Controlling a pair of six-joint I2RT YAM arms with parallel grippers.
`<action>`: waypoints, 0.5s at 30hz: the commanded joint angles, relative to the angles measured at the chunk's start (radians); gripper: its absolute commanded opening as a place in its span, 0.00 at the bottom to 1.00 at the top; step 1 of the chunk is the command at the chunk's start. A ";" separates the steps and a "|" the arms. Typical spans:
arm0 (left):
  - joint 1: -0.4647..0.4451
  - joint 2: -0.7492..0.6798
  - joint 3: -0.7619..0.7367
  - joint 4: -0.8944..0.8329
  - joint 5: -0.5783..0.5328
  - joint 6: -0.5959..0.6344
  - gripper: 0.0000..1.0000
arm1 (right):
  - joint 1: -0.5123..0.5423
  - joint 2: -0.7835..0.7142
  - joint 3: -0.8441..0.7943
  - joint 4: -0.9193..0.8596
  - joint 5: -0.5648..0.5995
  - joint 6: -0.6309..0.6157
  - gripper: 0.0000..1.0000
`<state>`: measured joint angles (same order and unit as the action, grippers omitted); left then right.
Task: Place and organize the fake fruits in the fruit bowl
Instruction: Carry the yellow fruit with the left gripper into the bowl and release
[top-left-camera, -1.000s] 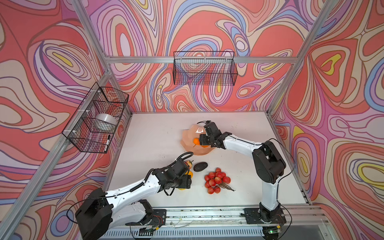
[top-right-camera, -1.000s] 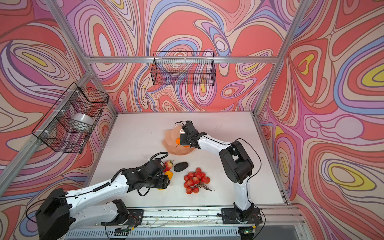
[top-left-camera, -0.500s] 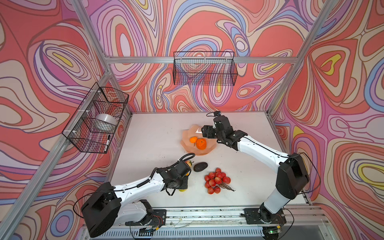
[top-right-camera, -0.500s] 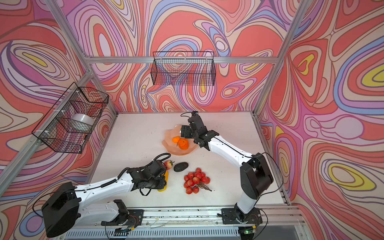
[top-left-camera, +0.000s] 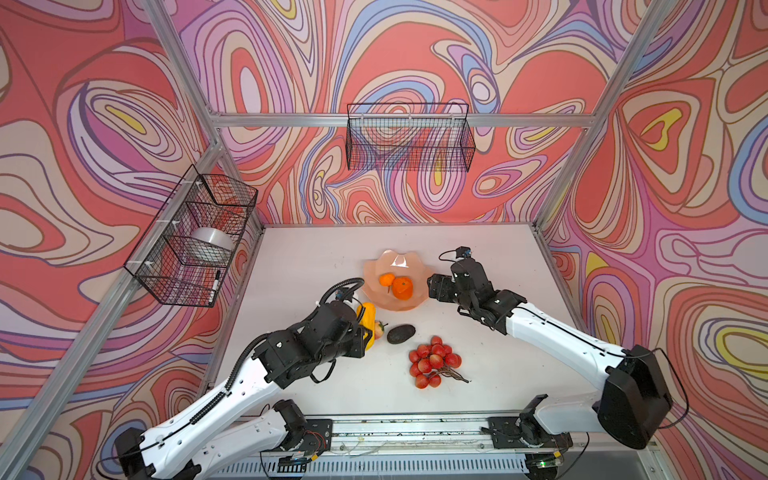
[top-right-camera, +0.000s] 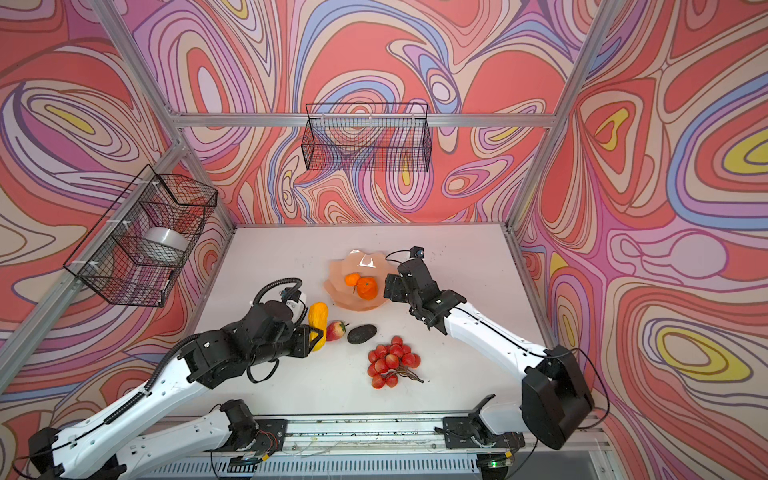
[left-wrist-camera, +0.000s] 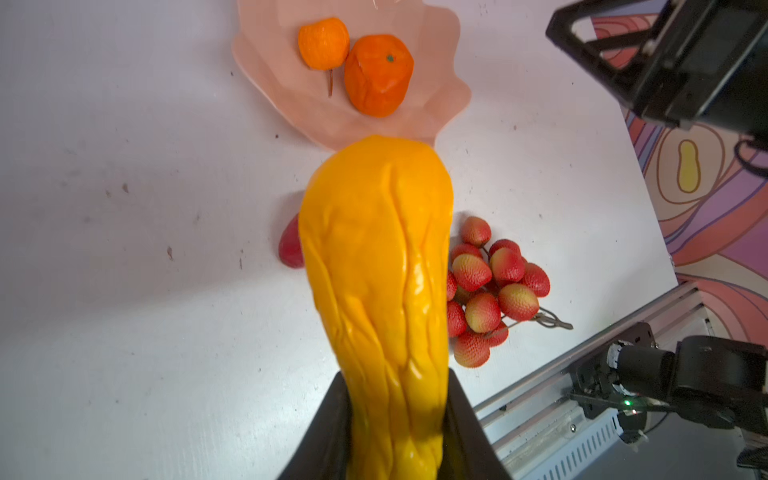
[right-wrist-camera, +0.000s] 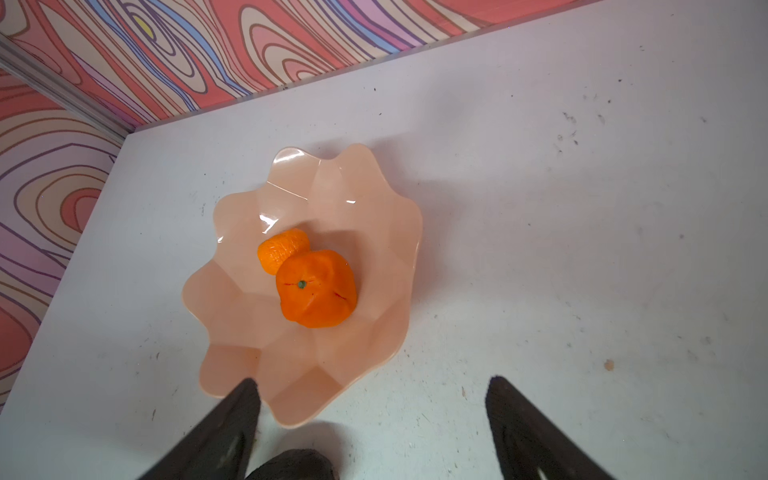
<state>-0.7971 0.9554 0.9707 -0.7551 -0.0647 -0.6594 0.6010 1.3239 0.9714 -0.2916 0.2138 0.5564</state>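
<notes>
In both top views the left pincer (top-right-camera: 315, 334) is clamped on the narrow end of the long yellow-orange plastic gourd (top-right-camera: 317, 318), whose fat end sticks out ahead of the pincer toward the glossy peach-pink scalloped bowl (top-right-camera: 338, 299). Just beside the pincer lie the red-and-yellow plastic fruit (top-right-camera: 336, 330) and the dark oval avocado (top-right-camera: 361, 333); the bunch of red grapes on a brown stem (top-left-camera: 434, 360) sits farther off on the white surface (top-left-camera: 316, 257). The right pincer (top-left-camera: 432, 287) hangs at the bowl's rim.

In the left wrist view the gourd looks stiff, smooth and ridged, probably light and hollow. Held by its thin neck, it may pivot or slip, so a hold nearer its middle seems safer.

In the right wrist view the right pincer's jaws stand wide apart and empty, the bowl just ahead holding the large orange (right-wrist-camera: 316, 289) and the small orange (right-wrist-camera: 282, 249), touching each other.
</notes>
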 joint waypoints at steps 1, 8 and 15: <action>0.090 0.175 0.088 0.001 0.006 0.128 0.30 | -0.004 -0.108 -0.018 -0.039 0.044 0.013 0.92; 0.219 0.580 0.350 0.083 0.111 0.244 0.29 | -0.007 -0.295 -0.056 -0.182 0.118 -0.013 0.98; 0.305 0.839 0.506 0.087 0.155 0.181 0.29 | -0.006 -0.431 -0.094 -0.270 0.137 0.017 0.98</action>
<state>-0.5167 1.7542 1.4544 -0.6682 0.0528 -0.4644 0.6003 0.9245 0.9028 -0.4919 0.3161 0.5610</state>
